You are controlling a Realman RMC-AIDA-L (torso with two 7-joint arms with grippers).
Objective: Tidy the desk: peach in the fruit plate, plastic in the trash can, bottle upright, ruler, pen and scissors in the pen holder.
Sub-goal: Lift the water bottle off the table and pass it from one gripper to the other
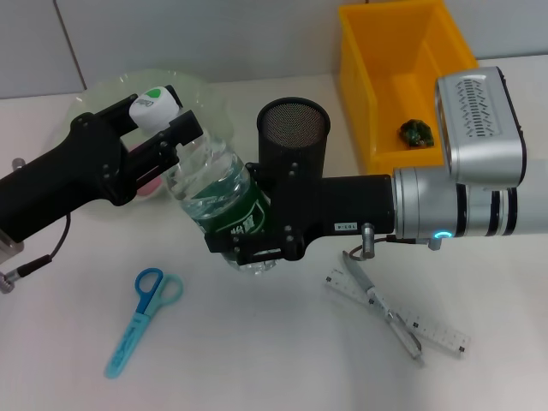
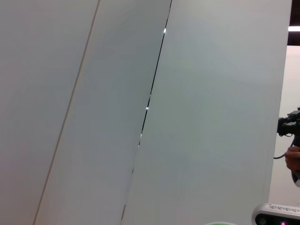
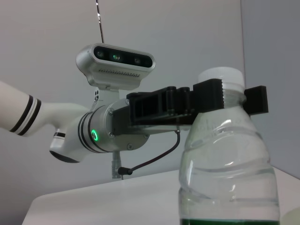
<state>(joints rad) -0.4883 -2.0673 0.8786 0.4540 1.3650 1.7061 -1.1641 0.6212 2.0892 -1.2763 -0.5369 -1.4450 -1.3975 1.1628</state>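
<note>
The bottle (image 1: 216, 199), clear with a green label and white cap, stands off the desk (image 1: 282, 368) between both arms. My left gripper (image 1: 165, 128) is shut on its neck just under the cap. My right gripper (image 1: 250, 233) is shut on its lower body. In the right wrist view the bottle (image 3: 225, 164) fills the foreground with the left gripper (image 3: 219, 97) clamped at its neck. The peach (image 1: 151, 185) shows as a pink patch in the fruit plate (image 1: 201, 96), mostly hidden by the left arm. Scissors (image 1: 141, 321), ruler (image 1: 432, 331) and pen (image 1: 383, 306) lie on the desk. The pen holder (image 1: 294, 128) stands behind the bottle.
The yellow trash can (image 1: 377, 77) stands at the back right with the plastic (image 1: 417, 131), a small green crumpled piece, inside it. The pen lies across the ruler under my right arm. The left wrist view shows mostly a pale wall.
</note>
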